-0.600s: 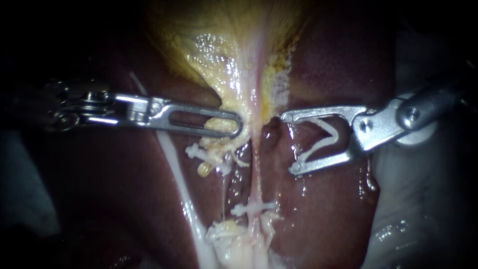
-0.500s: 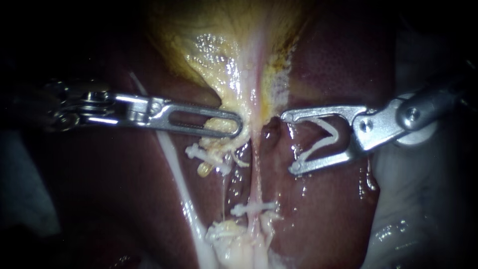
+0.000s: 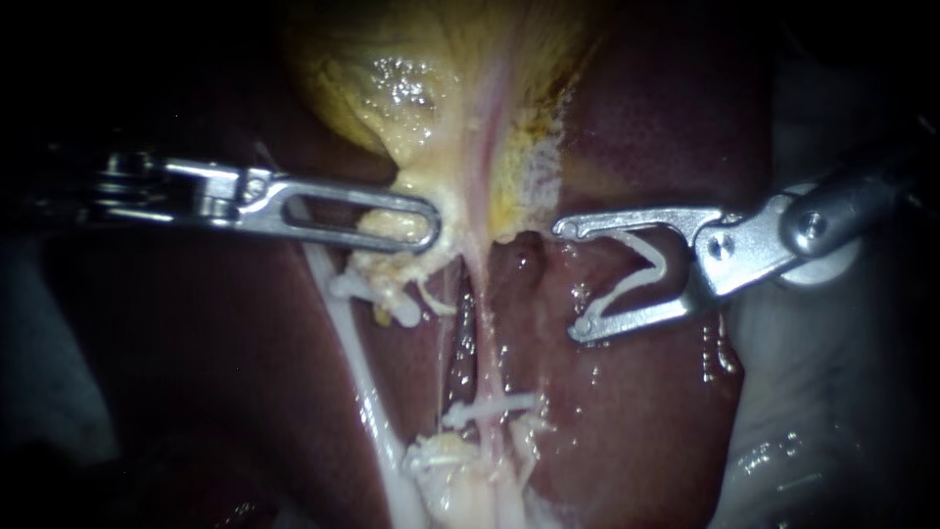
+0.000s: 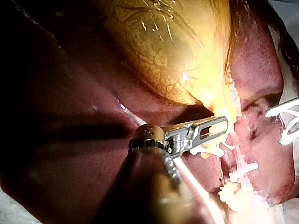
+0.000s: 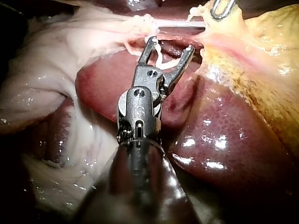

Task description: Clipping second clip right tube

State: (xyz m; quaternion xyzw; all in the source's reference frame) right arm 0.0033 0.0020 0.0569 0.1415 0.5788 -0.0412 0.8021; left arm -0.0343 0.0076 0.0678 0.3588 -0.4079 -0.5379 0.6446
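White plastic, a loaded clip [image 3: 632, 284], is spanning the right instrument's [image 3: 570, 282] jaws. They are standing wide apart, gripping it by both legs, and hovering near the right tube [image 3: 487, 333] without touching it. That tube is running taut down the liver [image 3: 627, 411] from the gallbladder [image 3: 441, 118], with a fixed clip [image 3: 490, 405] crossing it lower down. The left instrument [image 3: 416, 223] is clamping its jaws on the gallbladder's yellow neck. I'm worrying that the open tips will snag the liver, catch only part of the tube, or crowd the fixed clip.
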